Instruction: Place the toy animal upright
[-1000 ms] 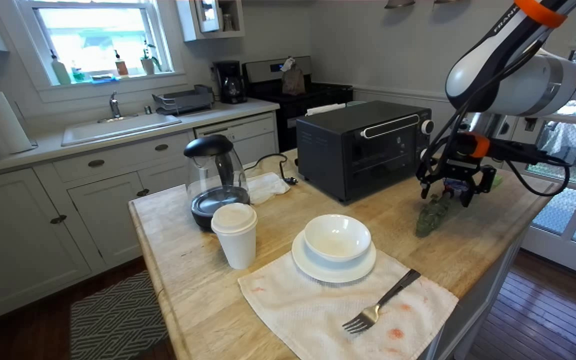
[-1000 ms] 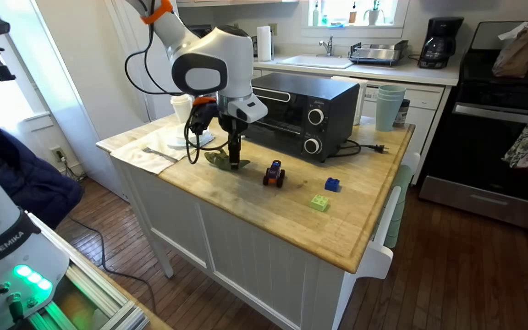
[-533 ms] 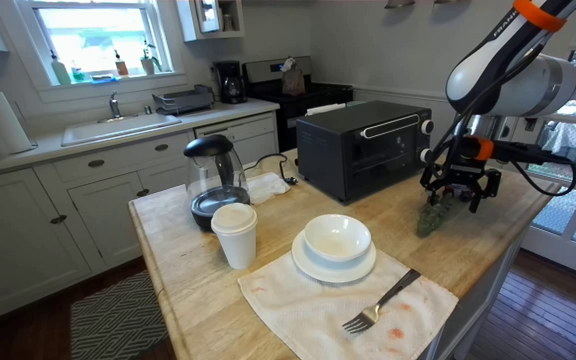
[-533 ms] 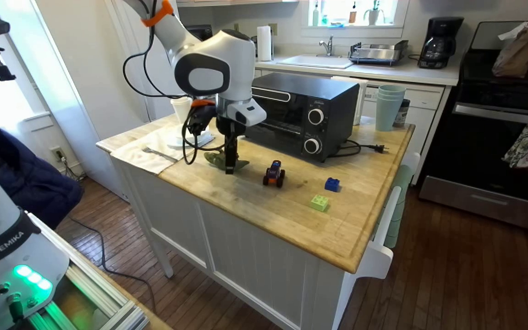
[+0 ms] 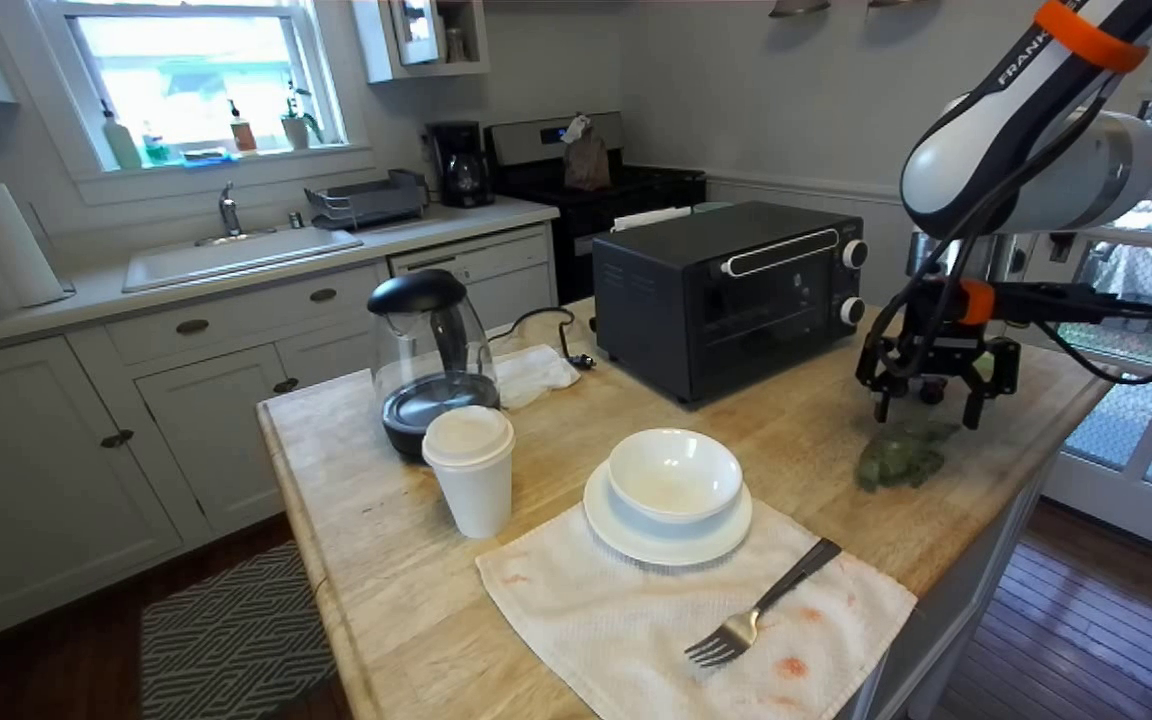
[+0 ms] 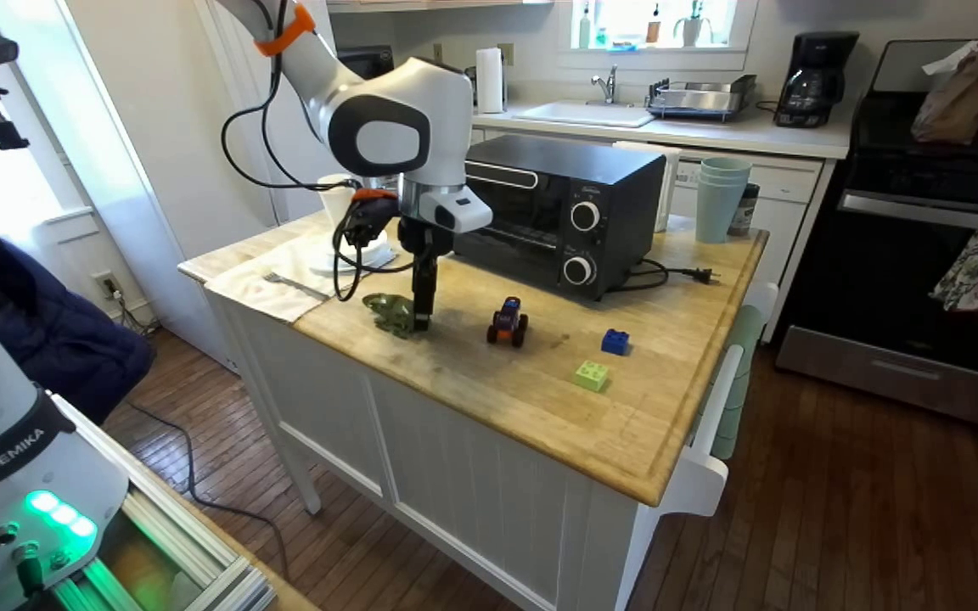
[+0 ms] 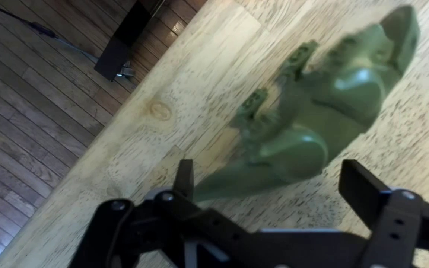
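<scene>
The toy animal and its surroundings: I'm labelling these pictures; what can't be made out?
Toy animal: tail tip hidden behind a finger of the gripper in the wrist view.
Its side facing the tabletop: hidden by its own body, every view.
White cup: partly behind the arm in an exterior view.
The arm's upper end: cut off by the top edge, both exterior views.
Oven dials: markings too small in both exterior views.
</scene>
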You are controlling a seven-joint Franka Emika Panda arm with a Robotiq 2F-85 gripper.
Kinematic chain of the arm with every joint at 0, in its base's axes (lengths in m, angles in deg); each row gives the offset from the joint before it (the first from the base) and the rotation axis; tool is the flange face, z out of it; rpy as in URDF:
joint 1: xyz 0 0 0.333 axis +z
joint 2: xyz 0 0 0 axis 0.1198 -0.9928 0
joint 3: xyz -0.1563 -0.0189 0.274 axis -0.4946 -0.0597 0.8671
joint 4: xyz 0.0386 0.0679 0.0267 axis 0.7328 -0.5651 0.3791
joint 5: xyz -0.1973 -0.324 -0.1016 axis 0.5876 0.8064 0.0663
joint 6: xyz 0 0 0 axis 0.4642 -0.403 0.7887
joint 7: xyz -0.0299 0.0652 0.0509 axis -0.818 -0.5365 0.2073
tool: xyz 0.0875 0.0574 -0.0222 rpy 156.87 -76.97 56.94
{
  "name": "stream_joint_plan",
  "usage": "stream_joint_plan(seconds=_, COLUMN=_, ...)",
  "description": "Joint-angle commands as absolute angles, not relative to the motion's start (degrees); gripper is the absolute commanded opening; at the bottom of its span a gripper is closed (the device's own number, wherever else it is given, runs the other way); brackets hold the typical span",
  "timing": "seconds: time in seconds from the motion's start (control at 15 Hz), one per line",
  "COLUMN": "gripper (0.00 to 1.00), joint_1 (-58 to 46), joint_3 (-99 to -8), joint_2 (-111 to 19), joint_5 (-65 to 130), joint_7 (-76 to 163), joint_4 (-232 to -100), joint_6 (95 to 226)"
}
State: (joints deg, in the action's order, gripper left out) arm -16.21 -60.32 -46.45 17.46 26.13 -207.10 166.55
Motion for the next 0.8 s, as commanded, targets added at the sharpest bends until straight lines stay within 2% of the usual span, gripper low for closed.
stream_joint_plan(seconds=0.0, gripper=1.00, joint_1=-14.96, joint_3=-61.19, joint_2=-46.79, joint_5=19.44, joint_7=23.83, joint_4=-206.39, joint_6=165.53)
stream_joint_plan(seconds=0.33, gripper=1.00, joint_1=-15.16, joint_3=-60.77, joint_2=-46.63, joint_5=18.26, joint_7=24.53, joint_4=-206.27, joint_6=165.64)
stream_joint_plan(seconds=0.73, gripper=1.00, joint_1=-14.75, joint_3=-61.64, joint_2=-44.70, joint_5=20.74, joint_7=22.43, joint_4=-204.97, joint_6=159.07)
